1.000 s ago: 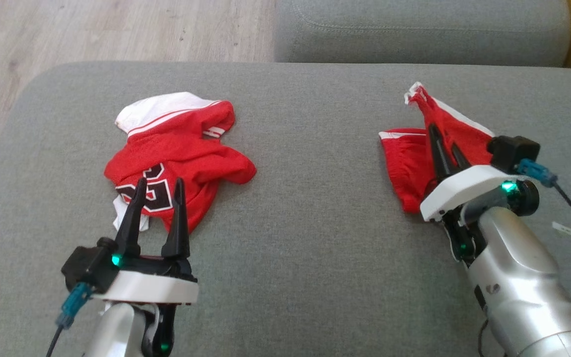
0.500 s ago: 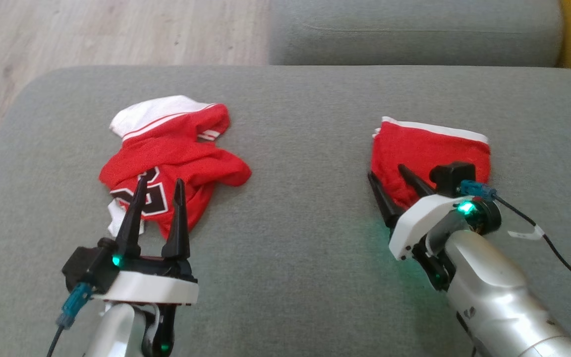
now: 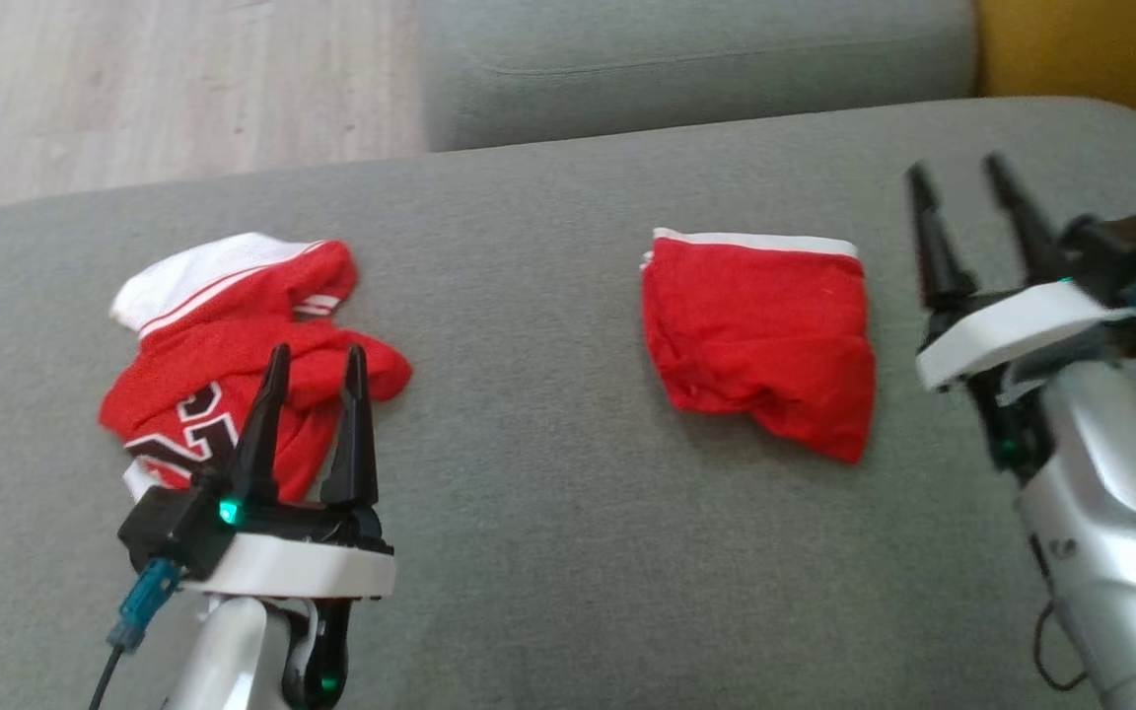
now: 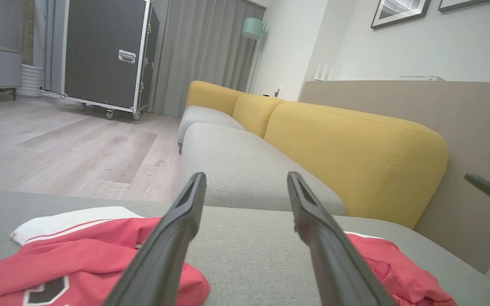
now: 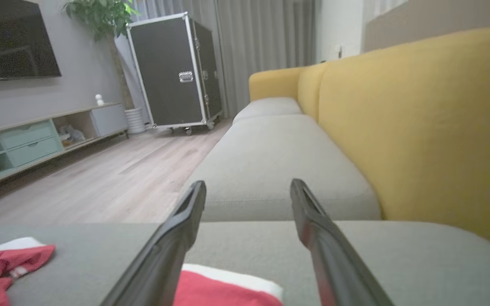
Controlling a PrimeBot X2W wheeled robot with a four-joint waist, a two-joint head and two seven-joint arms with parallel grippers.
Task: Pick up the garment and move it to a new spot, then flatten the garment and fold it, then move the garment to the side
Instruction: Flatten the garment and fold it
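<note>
Grey sofa seat [image 3: 529, 513]: folded red garment [image 3: 760, 340] lies flat, white band at far edge, btwn the two arms. Right gripper [image 3: 955, 168] hovers just beside it, jaws parted, holding nothing. Left gripper [image 3: 317, 353], also parted & empty, sits at near edge of a crumpled red jersey [image 3: 223, 325]. Fold looks done, so the shift to the side likely remains: pinch thru all layers at the thick edge, stay low, slide vs. lift so the fold won't fall open
</note>
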